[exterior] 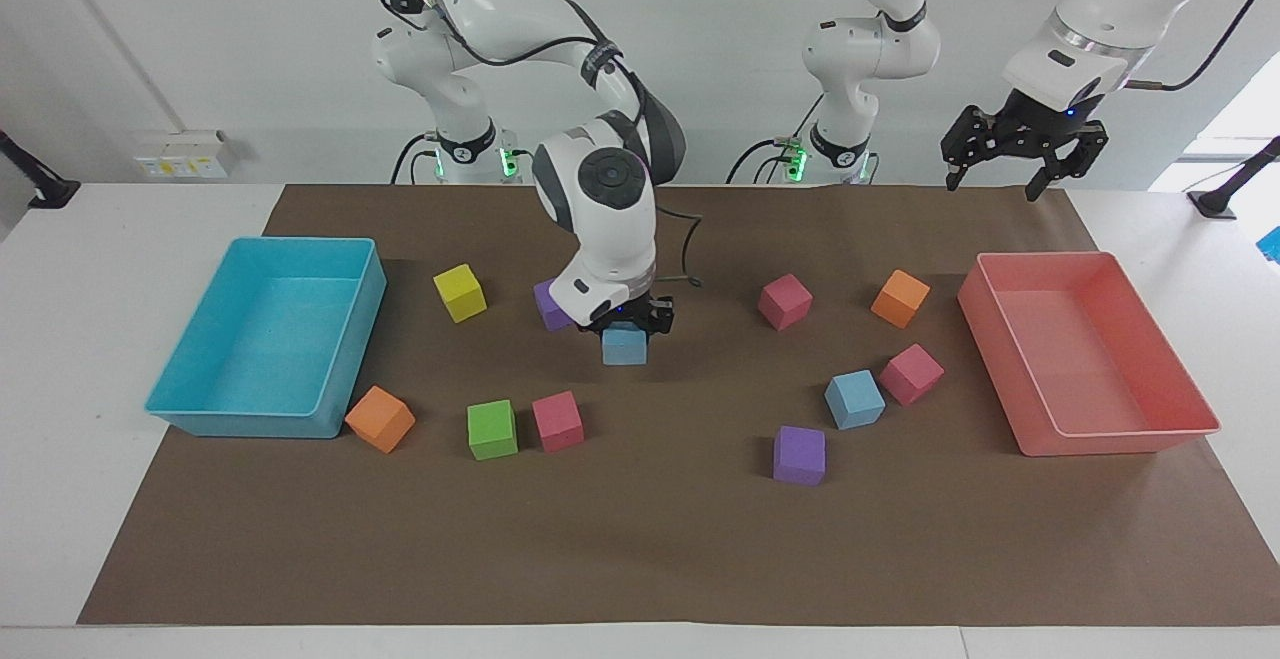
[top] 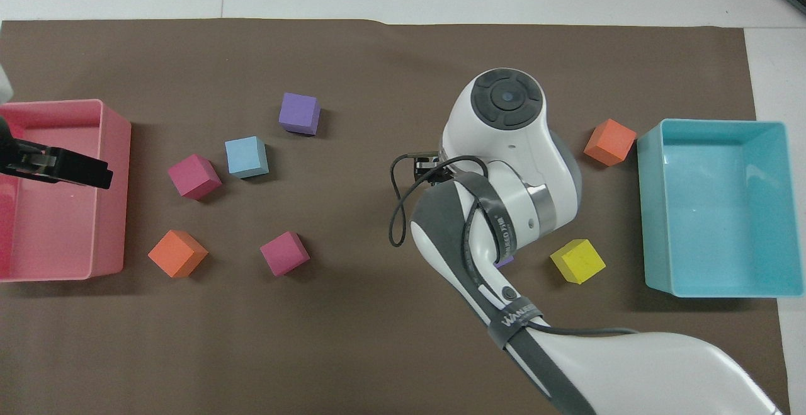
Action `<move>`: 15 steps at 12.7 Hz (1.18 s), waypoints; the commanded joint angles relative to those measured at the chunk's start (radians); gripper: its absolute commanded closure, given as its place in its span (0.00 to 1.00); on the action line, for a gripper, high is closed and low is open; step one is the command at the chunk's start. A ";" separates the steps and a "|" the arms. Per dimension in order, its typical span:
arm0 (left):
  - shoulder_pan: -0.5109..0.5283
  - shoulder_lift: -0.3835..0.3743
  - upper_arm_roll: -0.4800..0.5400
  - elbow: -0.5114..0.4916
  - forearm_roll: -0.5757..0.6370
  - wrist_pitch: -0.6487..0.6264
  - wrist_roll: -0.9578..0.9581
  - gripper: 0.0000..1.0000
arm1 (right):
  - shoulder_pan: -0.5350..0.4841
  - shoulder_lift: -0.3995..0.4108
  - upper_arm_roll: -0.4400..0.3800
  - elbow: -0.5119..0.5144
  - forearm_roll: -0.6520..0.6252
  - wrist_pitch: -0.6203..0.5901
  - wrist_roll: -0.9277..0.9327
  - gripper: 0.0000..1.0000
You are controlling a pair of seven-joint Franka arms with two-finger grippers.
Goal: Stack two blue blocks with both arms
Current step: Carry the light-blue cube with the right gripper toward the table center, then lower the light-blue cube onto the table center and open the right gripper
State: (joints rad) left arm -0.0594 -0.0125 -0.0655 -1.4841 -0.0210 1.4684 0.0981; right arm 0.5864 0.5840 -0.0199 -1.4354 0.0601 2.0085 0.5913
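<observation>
White wall is rising past a white surface that is carrying a brown mat. Working from the right arm's end toward the left arm's, we are counting one turquoise tray, one yellow cube, one green cube, two orange cubes, three pink cubes, two purple cubes, two blue blocks and one pink tray.

We are seeing the right end effector hanging over the middle of the mat, just beside one purple cube. Its fingers are pinching the first blue block from above, set about the cube's width apart, and the block is casting a shadow on the mat beneath it.

We are finding the second blue block lying on the mat toward the left arm's end, just beside a pink cube and nearer to the robots than the other purple cube.

The left arm is waiting. Its left end effector is hovering over the pink tray with fingers spread wide, holding nothing.
</observation>
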 commanded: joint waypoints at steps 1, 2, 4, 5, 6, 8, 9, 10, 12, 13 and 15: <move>0.006 -0.026 -0.002 -0.028 -0.011 -0.003 0.002 0.00 | 0.026 0.048 -0.002 0.027 0.014 0.041 0.025 1.00; 0.006 -0.026 -0.002 -0.028 -0.011 -0.003 0.002 0.00 | 0.036 0.056 -0.002 0.026 0.015 0.065 0.047 1.00; 0.006 -0.026 -0.002 -0.028 -0.011 -0.003 0.002 0.00 | 0.038 0.056 -0.002 0.020 0.015 0.099 0.048 1.00; 0.004 -0.026 -0.002 -0.028 -0.011 -0.003 0.002 0.00 | 0.039 0.057 -0.002 0.013 0.012 0.104 0.048 1.00; 0.004 -0.027 -0.002 -0.028 -0.011 -0.005 0.002 0.00 | 0.039 0.060 0.000 0.001 0.009 0.108 0.048 1.00; 0.004 -0.026 -0.002 -0.028 -0.011 -0.007 0.002 0.00 | 0.049 0.057 -0.002 -0.025 0.012 0.127 0.048 1.00; 0.004 -0.026 -0.002 -0.028 -0.011 -0.007 0.000 0.00 | 0.050 0.057 -0.002 -0.042 0.004 0.131 0.048 1.00; 0.004 -0.026 -0.002 -0.028 -0.011 -0.007 0.000 0.00 | 0.053 0.053 -0.002 -0.054 0.000 0.131 0.047 1.00; 0.004 -0.026 -0.002 -0.028 -0.011 -0.007 0.000 0.00 | 0.055 0.046 -0.002 -0.071 -0.002 0.131 0.036 1.00; 0.004 -0.026 -0.002 -0.028 -0.011 -0.007 0.000 0.00 | 0.055 0.045 -0.002 -0.074 -0.002 0.131 0.030 1.00; 0.004 -0.026 -0.002 -0.028 -0.011 -0.007 0.000 0.00 | 0.055 0.042 -0.002 -0.080 -0.002 0.131 0.002 1.00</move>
State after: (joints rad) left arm -0.0594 -0.0128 -0.0657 -1.4842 -0.0213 1.4639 0.0980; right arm 0.6396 0.6435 -0.0204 -1.4841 0.0595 2.1159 0.6193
